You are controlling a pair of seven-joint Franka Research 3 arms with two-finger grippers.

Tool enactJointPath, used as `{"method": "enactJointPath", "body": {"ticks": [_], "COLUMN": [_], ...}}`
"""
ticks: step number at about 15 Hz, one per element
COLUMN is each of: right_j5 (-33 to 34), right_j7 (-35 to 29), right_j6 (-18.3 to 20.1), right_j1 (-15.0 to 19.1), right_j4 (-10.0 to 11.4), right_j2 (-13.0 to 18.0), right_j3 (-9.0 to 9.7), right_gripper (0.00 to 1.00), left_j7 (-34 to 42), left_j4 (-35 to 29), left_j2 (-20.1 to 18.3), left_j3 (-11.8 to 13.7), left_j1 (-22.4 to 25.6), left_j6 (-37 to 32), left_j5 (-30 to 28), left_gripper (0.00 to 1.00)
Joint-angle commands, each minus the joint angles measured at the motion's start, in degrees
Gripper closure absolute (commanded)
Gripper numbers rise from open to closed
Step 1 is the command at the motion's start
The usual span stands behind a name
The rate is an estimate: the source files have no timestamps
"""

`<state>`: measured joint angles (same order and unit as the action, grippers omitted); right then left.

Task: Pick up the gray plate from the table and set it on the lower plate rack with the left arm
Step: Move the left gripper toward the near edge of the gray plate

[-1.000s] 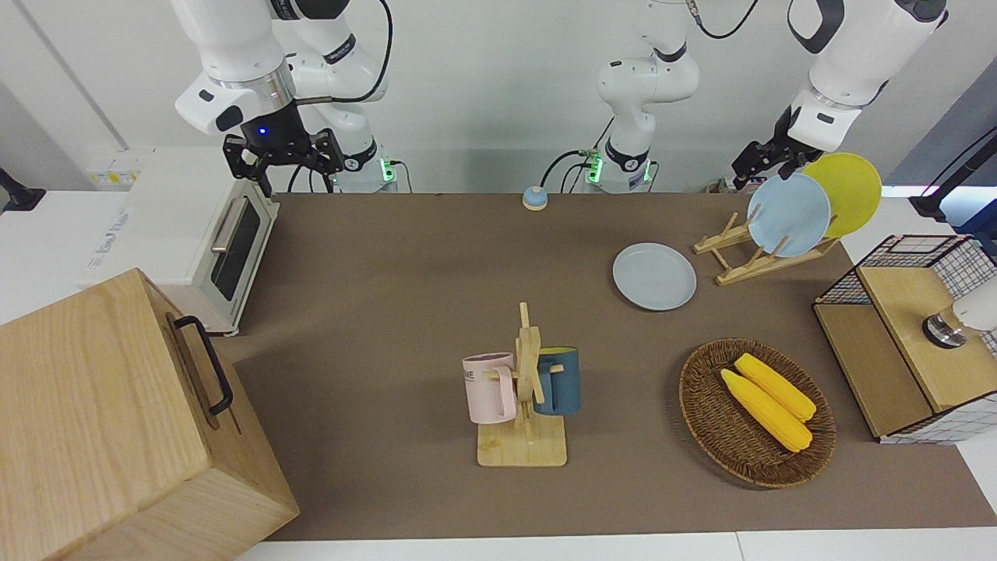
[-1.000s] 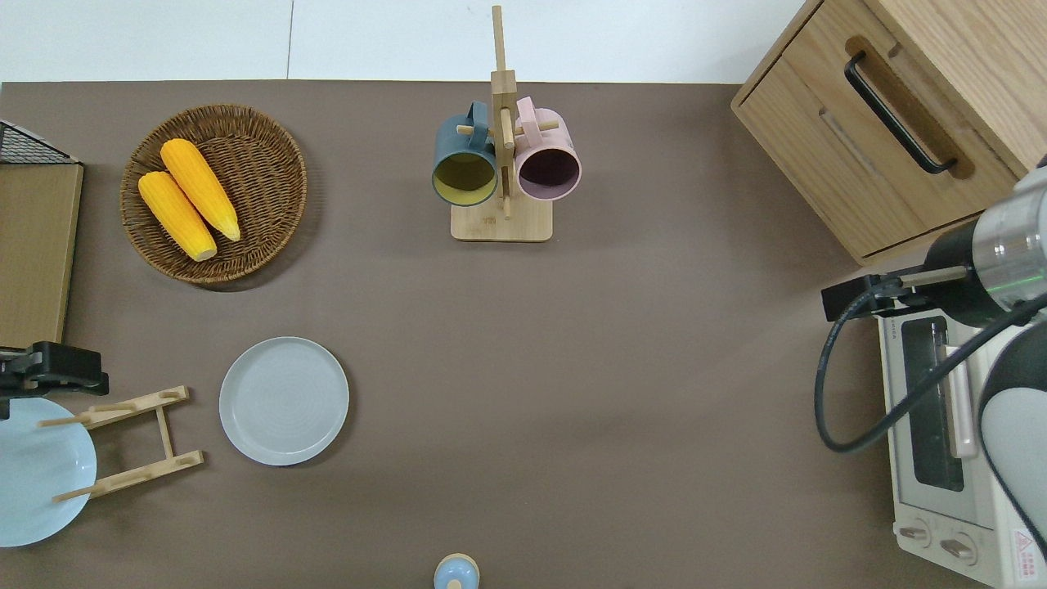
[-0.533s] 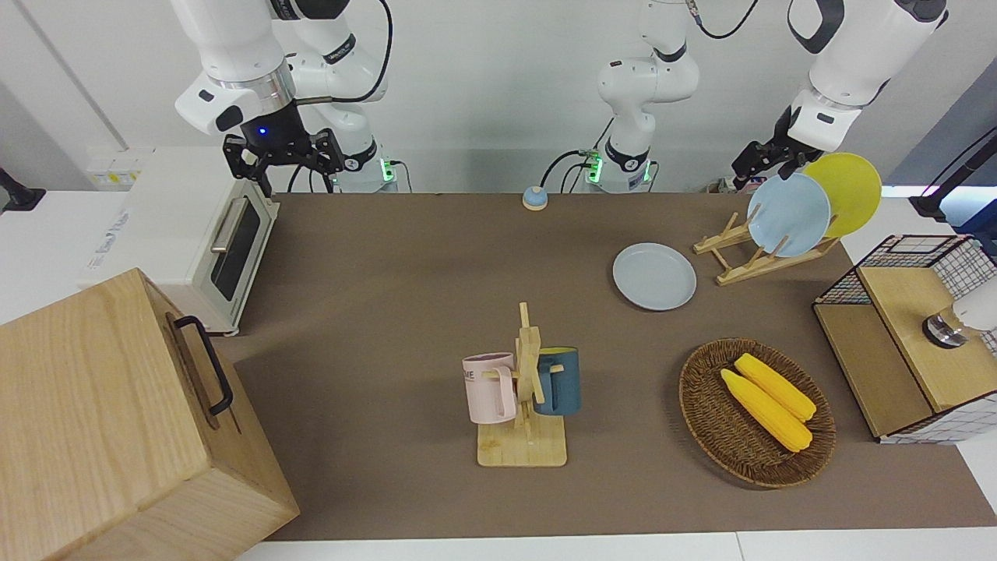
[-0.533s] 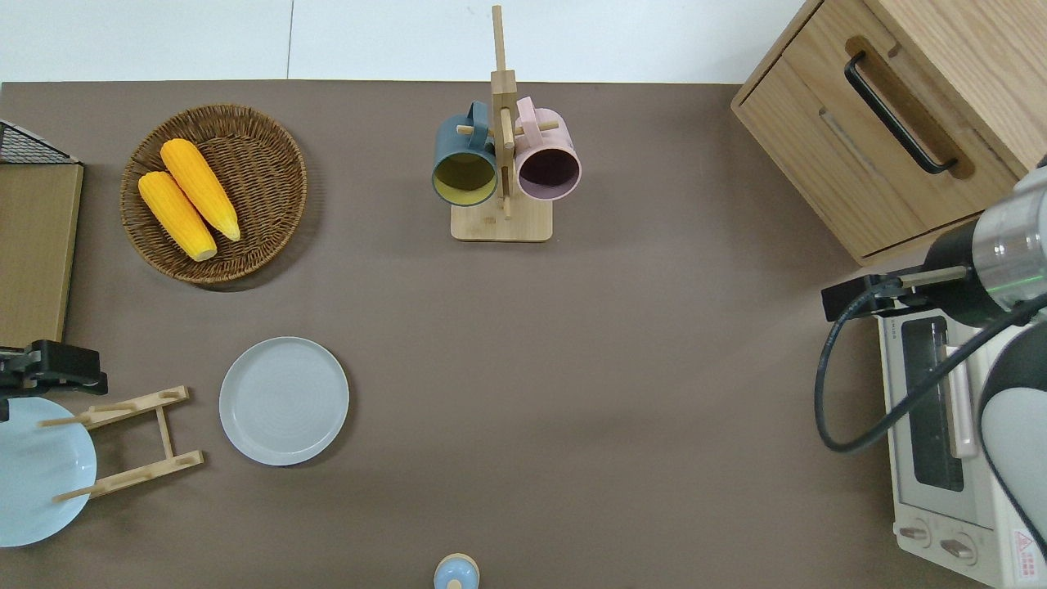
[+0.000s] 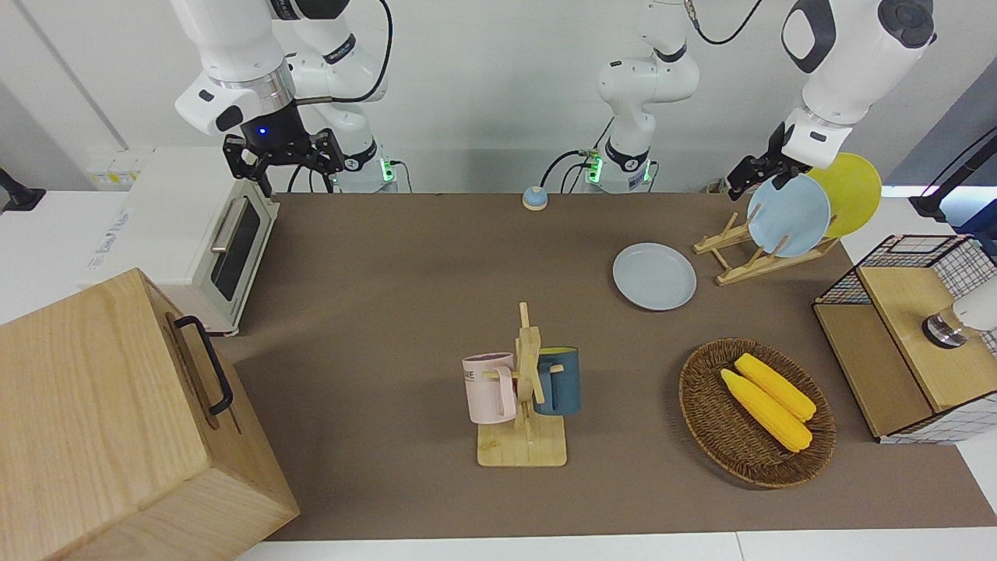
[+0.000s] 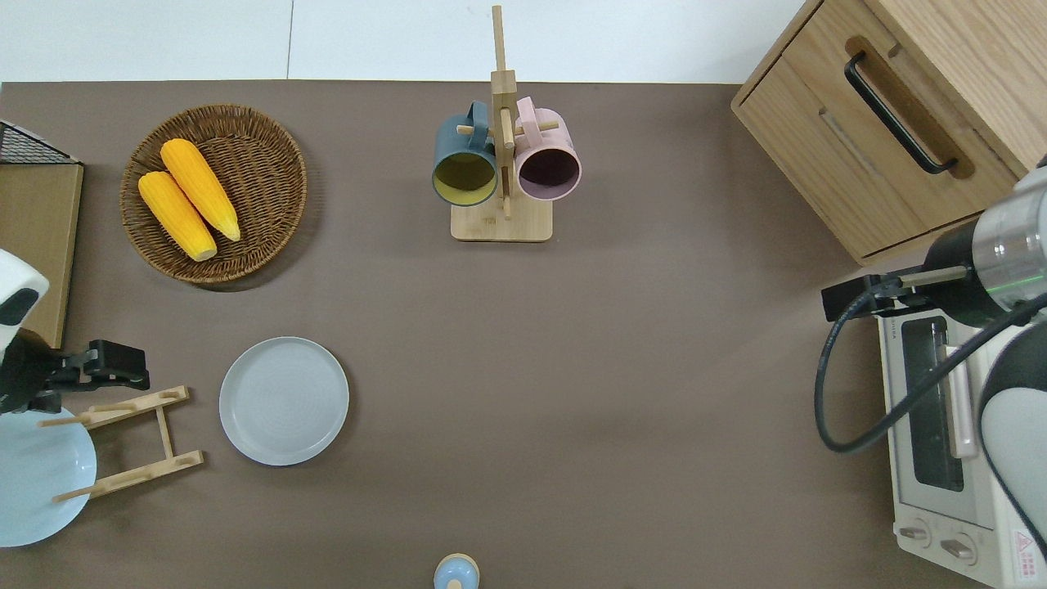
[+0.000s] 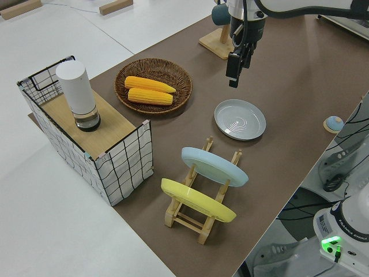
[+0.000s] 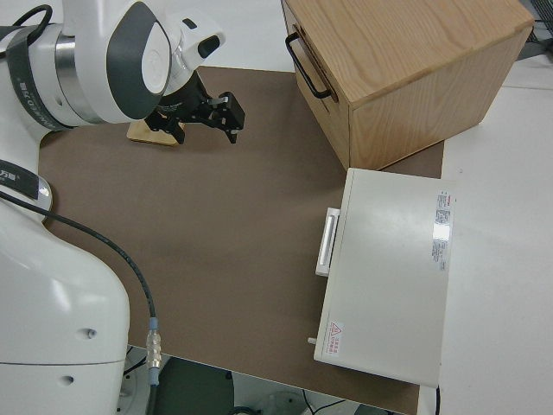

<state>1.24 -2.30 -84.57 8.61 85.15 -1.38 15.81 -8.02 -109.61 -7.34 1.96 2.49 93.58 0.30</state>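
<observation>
The gray plate [image 6: 284, 401] lies flat on the tabletop [image 6: 572, 368], just beside the low end of the lower plate rack [image 6: 131, 442], toward the left arm's end. On the rack a light blue plate [image 5: 788, 214] and a yellow plate [image 5: 845, 193] stand already in the higher slots; the lower slots, next to the gray plate, look free.

The left pincer [image 6: 110, 372] hangs in the air over the rack's edge, not yet over the plate, and carries nothing. Its fingers are wide apart. The right arm is parked.

Step in hand, by judgement: approach to the plate. The task is at its start, as the plate is untouched.

To do it well:
- Move the pincer sideways first, w/o going down, so it does not hit the rack pegs or the blue plate.
- The plate is flat w/ a shallow rim, so the grip should probably take the rim at the side away from the rack, one finger under the edge, one above.
- Lift enough and tilt the plate before sliding it in the free slot.
- Risk: plate slips on the tabletop, or knocks the blue plate.
</observation>
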Motion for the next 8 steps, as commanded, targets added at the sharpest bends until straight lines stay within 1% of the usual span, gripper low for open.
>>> {"method": "enactJointPath", "body": {"ticks": [1,3,7,8], "right_j5": [0.08,0.08,0.08,0.08], "right_j7": [-0.69,-0.69,-0.69,-0.69], "right_j6": [0.81,0.81,0.81,0.81], "right_j1": [1.06,1.15,1.06,1.06], "right_j4": [-0.51,-0.51,-0.51,-0.51], "right_j2": [0.15,0.07,0.07,0.07], "right_j3": [0.98,0.98,0.98,0.98], "right_gripper": [0.017,0.017,0.017,0.017], "left_j7": [-1.03,-1.03,-0.85,-0.85], "left_j4": [-11.29,-15.96,-24.22,-25.46], "left_j2": [-4.34,-5.75,-7.07,-6.81], "left_j3": [-0.90,-1.34,-1.43,-1.35], "left_j1": [-0.12,-0.21,0.76,0.76], "left_j6": [11.59,16.18,25.40,26.38], "left_j5": [-1.62,-1.62,-1.62,-1.62], "left_gripper": [0.01,0.01,0.01,0.01]}}
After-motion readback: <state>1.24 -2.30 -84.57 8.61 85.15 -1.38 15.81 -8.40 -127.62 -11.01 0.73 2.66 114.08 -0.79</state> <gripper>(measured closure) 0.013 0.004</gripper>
